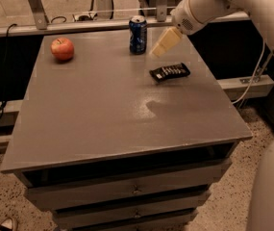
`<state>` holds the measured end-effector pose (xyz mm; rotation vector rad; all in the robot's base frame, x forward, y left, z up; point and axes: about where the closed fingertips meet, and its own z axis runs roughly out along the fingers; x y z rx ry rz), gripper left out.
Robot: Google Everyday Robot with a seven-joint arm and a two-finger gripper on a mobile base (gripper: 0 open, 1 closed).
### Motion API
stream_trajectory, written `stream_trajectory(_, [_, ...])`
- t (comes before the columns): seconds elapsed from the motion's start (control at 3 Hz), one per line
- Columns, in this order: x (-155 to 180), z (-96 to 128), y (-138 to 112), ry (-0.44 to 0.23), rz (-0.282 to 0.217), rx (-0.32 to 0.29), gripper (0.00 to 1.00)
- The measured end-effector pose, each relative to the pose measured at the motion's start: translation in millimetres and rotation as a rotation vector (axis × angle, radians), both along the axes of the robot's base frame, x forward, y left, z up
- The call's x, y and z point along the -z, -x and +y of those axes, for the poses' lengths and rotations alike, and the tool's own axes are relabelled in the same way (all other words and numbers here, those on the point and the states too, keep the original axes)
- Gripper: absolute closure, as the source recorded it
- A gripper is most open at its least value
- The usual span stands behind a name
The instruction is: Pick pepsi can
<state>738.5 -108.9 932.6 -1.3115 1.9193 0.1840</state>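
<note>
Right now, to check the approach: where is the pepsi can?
In the camera view, the pepsi can stands upright at the table's far edge, right of the apple, the gripper just to its right.

Nothing here can be read. The pepsi can (138, 34) shows only pale smudges on blue, and the black packet (169, 72) carries a row of light marks too faint to read. The gripper (159, 47) hangs just right of the can.
</note>
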Motion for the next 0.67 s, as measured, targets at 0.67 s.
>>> stream_trajectory(0.67, [19,33,-67,-0.243,-0.002,0.076,0.0])
